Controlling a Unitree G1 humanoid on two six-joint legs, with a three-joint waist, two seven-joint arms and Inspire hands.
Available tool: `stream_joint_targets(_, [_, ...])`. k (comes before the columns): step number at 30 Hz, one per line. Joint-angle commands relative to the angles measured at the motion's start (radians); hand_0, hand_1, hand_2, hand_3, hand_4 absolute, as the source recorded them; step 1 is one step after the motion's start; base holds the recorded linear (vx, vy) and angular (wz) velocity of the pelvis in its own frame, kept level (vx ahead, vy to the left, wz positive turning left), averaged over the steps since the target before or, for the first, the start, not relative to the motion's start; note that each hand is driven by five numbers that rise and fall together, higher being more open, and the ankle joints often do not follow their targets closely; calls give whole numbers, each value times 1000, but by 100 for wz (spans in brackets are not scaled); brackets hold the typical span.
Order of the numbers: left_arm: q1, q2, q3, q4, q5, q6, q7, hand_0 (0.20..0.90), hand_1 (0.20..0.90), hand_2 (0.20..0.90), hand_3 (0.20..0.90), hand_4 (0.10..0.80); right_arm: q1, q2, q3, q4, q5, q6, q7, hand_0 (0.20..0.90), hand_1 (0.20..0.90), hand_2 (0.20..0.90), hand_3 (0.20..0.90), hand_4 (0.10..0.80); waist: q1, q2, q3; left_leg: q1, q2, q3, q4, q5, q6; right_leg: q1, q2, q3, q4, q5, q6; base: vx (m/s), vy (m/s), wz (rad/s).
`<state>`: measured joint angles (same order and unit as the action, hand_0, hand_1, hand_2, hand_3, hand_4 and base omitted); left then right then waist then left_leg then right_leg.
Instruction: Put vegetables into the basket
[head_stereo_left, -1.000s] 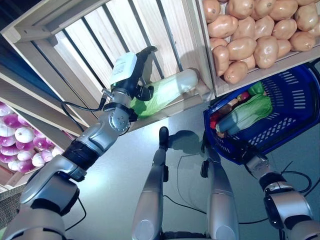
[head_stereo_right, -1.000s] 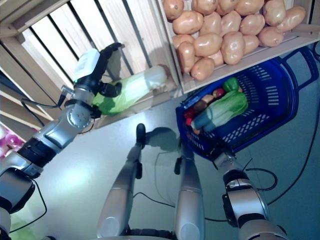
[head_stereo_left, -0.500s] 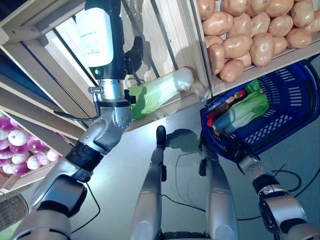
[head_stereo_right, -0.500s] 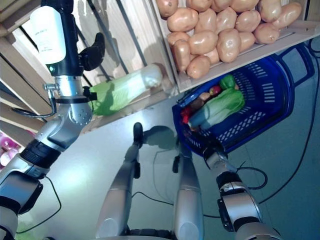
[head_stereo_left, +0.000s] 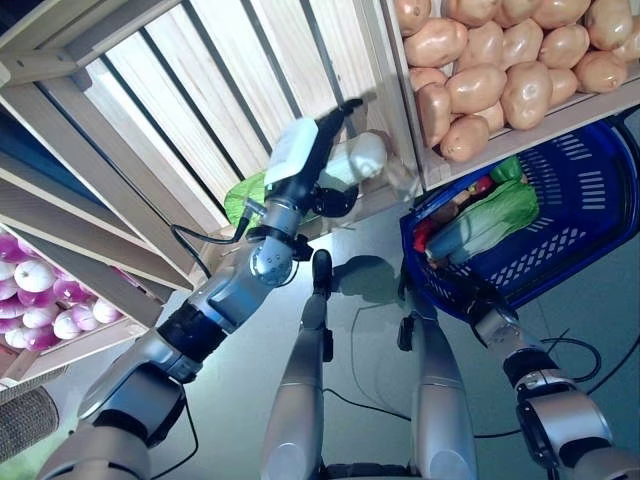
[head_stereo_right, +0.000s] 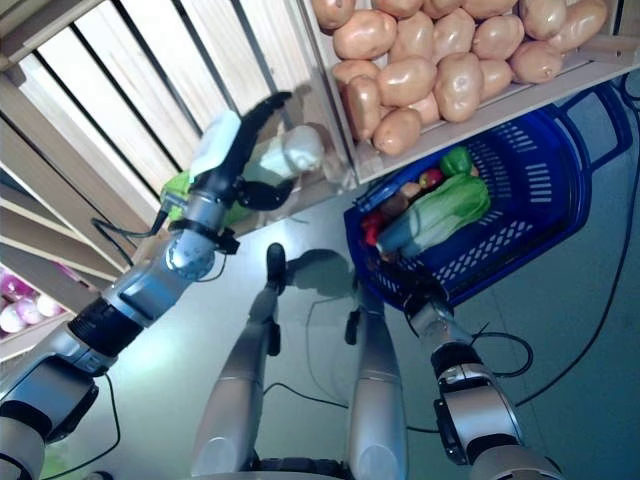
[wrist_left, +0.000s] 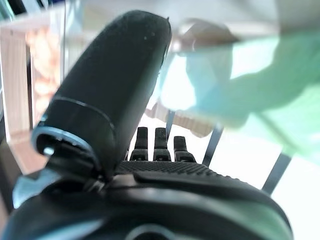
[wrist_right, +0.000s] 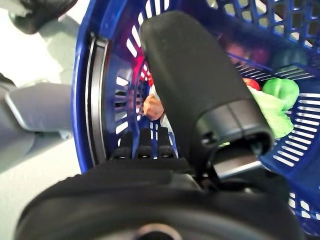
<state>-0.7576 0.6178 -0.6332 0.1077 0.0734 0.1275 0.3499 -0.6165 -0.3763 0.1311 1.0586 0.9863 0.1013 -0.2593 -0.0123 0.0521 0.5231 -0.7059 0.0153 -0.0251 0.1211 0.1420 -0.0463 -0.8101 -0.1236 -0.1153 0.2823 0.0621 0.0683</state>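
The long pale-green napa cabbage (head_stereo_left: 335, 172) lies lengthwise along the slatted wooden crate (head_stereo_left: 230, 80), white stem end toward the blue plastic basket (head_stereo_left: 580, 200). Left hand (head_stereo_left: 318, 150), fingers extended, moves just above it; right hand (wrist_right: 200, 95) is open at the basket's rim.

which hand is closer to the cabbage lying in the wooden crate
Left. The left hand is right at the cabbage in the wooden crate, fingers straight over it. The right hand is off at the blue basket's rim.
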Motion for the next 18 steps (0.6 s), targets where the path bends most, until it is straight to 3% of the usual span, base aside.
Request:
stream_joint_targets(1, [-80,15,51,-86,-38,-22,-13,900,900,900,900,800,67,-50,6,28,-22,12,6,900,900,900,900,800,11,17,-3,-37,-88,33,66,-32,24,66,67,-15,-39,37,-3,0,0,0])
stream_joint_targets(18, [-99,18,45,-9,25,70,92,900,900,900,900,800,66,-43,17,46,-30,6,12,900,900,900,900,800,8,13,-3,-49,-81,37,87,-38,26,55,68,-14,-22,28,-8,0,0,0])
